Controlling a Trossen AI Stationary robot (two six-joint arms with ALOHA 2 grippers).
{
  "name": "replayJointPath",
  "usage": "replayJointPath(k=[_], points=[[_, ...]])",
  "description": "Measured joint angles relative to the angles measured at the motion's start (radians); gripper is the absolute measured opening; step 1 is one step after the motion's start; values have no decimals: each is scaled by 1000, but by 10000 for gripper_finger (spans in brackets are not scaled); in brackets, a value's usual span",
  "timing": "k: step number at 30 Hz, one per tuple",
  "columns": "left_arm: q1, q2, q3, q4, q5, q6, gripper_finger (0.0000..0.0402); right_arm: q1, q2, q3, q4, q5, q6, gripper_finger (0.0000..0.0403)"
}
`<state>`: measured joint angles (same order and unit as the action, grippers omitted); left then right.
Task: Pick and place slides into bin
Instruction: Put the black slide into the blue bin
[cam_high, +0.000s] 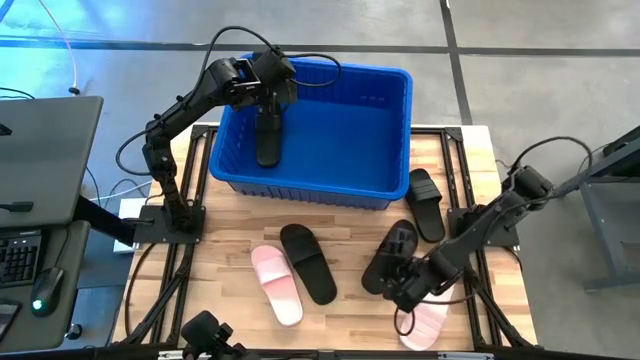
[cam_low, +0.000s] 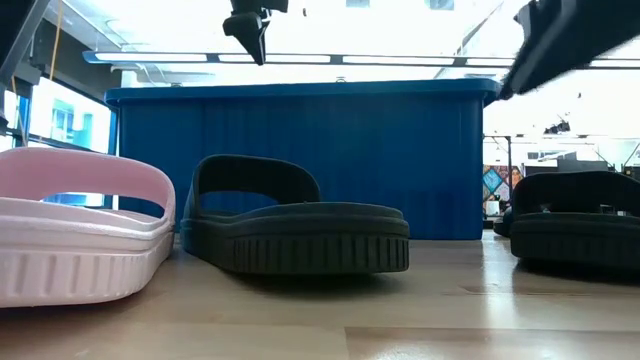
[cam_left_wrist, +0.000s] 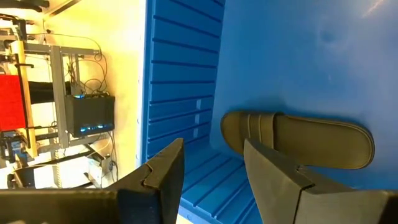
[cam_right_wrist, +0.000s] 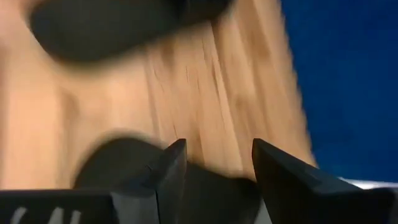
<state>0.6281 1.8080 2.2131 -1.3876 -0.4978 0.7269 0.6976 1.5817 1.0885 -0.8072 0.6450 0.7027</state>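
- My left gripper (cam_high: 268, 92) hangs over the left part of the bin (cam_high: 390, 75), fingers apart and empty.
- My right gripper (cam_high: 400, 290) is low in front of the bin, fingers apart.

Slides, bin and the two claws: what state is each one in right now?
Bin: upright on the table, holding one black slide.
Pink slide: flat on the table, strap up.
Black slide beside it: flat on the table.
Black slide by the bin's corner: on the table.
Black slide at the right gripper: on the table, not held.
Second pink slide: partly under the right arm.
Left gripper: open, over the bin, empty.
Right gripper: open, low over the table.
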Motion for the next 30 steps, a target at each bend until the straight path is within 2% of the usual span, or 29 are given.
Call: replayJointPath(k=[4, 8, 16, 22, 27, 30], points=[[0, 0, 0, 0, 0, 0, 156, -24, 81, 7, -106, -102, 121, 163], [0, 0, 0, 0, 0, 0, 156, -52, 164, 7, -213, -159, 153, 150], [0, 0, 0, 0, 9, 1, 156, -98, 220, 9, -263, -147, 104, 131], [0, 0, 0, 0, 11, 1, 156, -98, 221, 81, -307, -142, 81, 121], [0, 0, 0, 0, 11, 1, 156, -97, 220, 146, -396, -64, 66, 117], [0, 0, 0, 0, 11, 0, 156, -97, 220, 144, -471, -55, 90, 117]])
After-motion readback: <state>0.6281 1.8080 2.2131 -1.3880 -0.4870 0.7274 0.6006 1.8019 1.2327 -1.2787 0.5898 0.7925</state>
